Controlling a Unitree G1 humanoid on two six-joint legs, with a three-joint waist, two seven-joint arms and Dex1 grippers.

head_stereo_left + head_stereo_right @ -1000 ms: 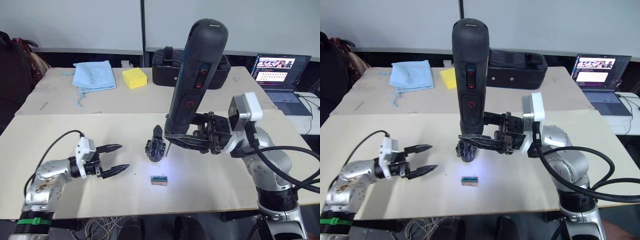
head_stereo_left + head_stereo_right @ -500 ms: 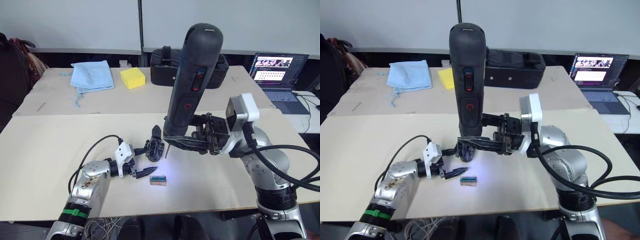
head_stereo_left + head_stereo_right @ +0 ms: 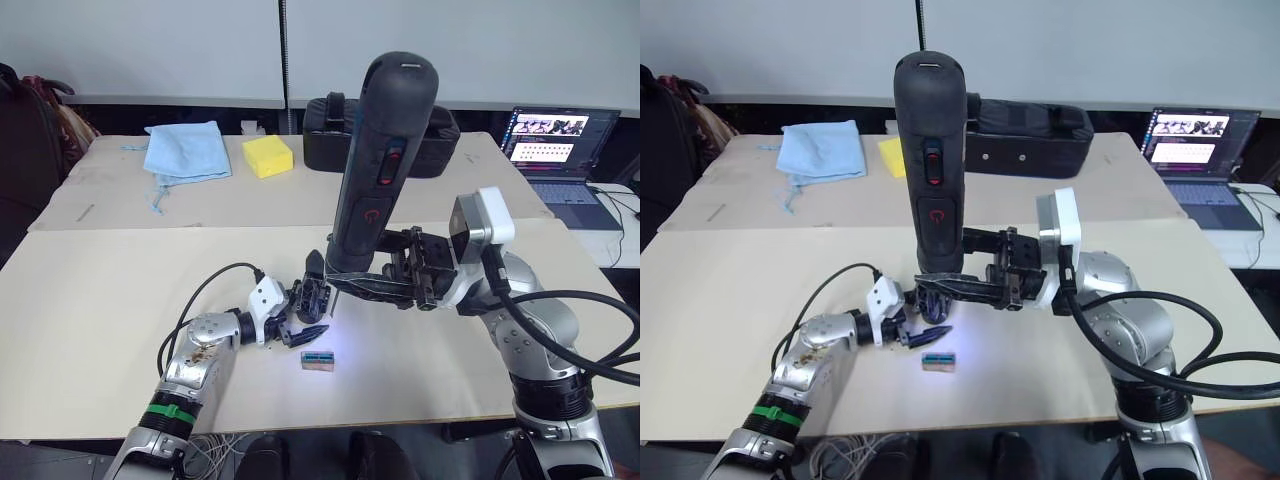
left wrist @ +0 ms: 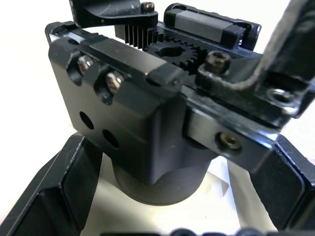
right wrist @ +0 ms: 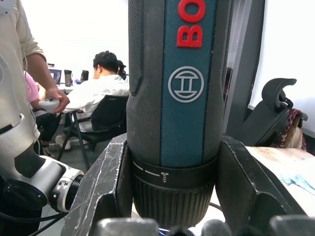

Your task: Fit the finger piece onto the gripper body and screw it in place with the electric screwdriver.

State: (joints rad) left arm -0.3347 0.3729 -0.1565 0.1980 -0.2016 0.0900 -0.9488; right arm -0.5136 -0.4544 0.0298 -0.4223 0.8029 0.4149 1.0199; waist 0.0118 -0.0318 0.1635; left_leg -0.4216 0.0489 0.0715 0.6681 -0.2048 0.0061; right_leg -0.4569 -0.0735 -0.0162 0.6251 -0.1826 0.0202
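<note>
The gripper body (image 3: pixel 312 296) stands on the near table, with gear teeth and screws showing on it in the left wrist view (image 4: pixel 147 113). A pointed black finger (image 3: pixel 314 266) rises from its top; I cannot tell if that is the finger piece. My left gripper (image 3: pixel 306 318) is open, and its fingers (image 4: pixel 59 191) straddle the body's round base with gaps on both sides. My right gripper (image 3: pixel 352 283) is shut on the lower end of the electric screwdriver (image 3: pixel 385 160), which it holds upright. The bit hangs just right of the body and its white light falls on the table.
A small teal box (image 3: pixel 318 359) lies just in front of the gripper body. On the far table are a blue cloth (image 3: pixel 185 150), a yellow sponge (image 3: pixel 268 155) and a black bag (image 3: pixel 325 125). An open laptop (image 3: pixel 555 140) sits at the right. People (image 5: pixel 106 88) are behind.
My left gripper has swept right across the table, from well left of the gripper body to straddling its base. The right gripper and the screwdriver have barely moved.
</note>
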